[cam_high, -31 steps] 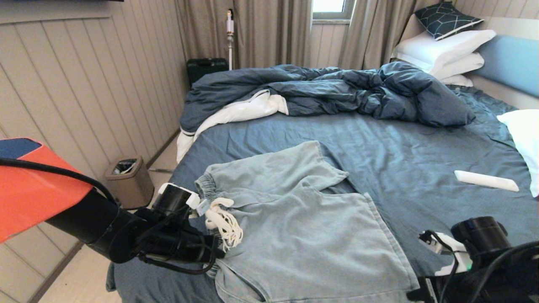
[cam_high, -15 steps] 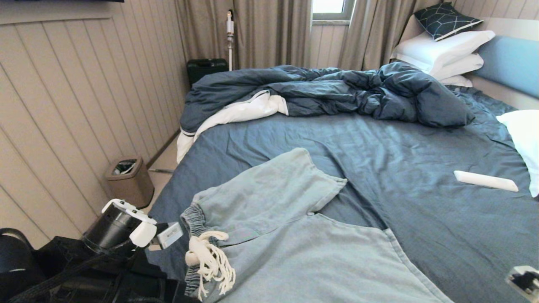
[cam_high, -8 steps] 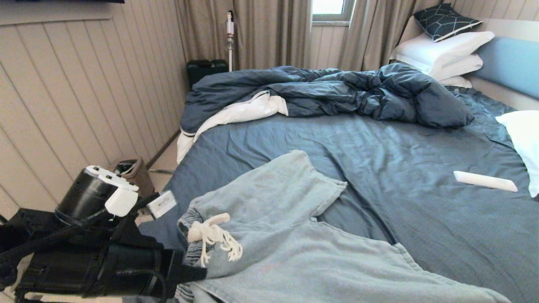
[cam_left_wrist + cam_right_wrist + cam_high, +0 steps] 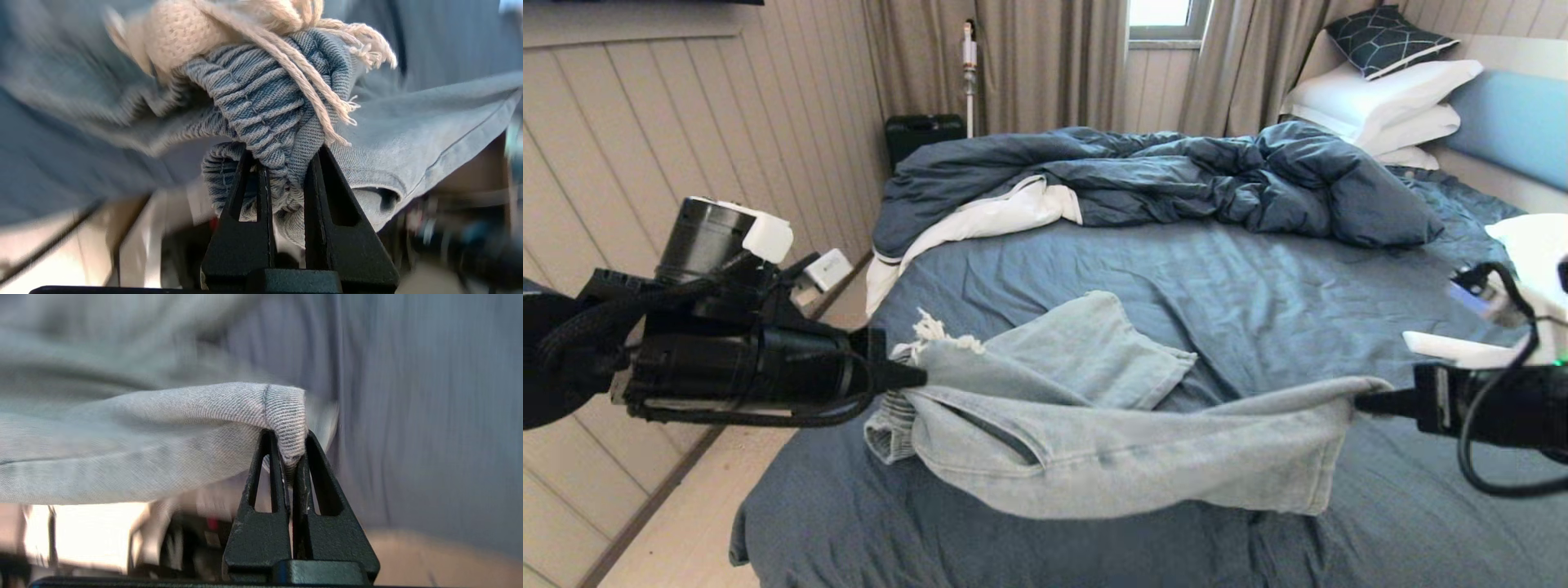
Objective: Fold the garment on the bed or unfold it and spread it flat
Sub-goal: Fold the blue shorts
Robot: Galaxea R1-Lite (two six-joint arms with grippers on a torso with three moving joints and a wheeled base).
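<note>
**Two grippers hold the shorts stretched above the bed**

Both ends of the garment (image 4: 1111,441) are lifted, so the pale blue denim shorts hang as a sagging band across the lower middle of the head view, above the near part of the bed (image 4: 1258,278). One leg (image 4: 1094,351) trails back and rests on the slate-blue sheet just behind the raised band, its hem toward the centre of the frame. The gathered waistband (image 4: 261,106) is bunched at the left end, with the white drawstring cord (image 4: 931,333) sticking up there in a frayed tuft.

At centre left of the head view, the left gripper (image 4: 911,377) has its black fingers (image 4: 245,192) closed on the ribbed elastic, fabric wedged between them. The wrist view shows the cord draped over the top of the bunched waistband. At the right edge of the frame, the right gripper (image 4: 1368,402) pinches the opposite corner of the shorts; in its wrist view the two fingers (image 4: 269,482) are clamped tight on a folded seam edge (image 4: 286,416), nearly touching each other.

Farther back on the bed, across the upper middle of the frame, lies a crumpled dark blue duvet (image 4: 1176,180) with white lining showing at its left end. White pillows (image 4: 1380,106) and a dark patterned cushion (image 4: 1388,37) are stacked in the upper right against the light blue headboard (image 4: 1511,122). A slim white object (image 4: 1437,347) lies on the sheet near the right gripper, partly hidden by it. A dark case (image 4: 923,131) stands by the curtains (image 4: 1045,65) at upper centre.
</note>
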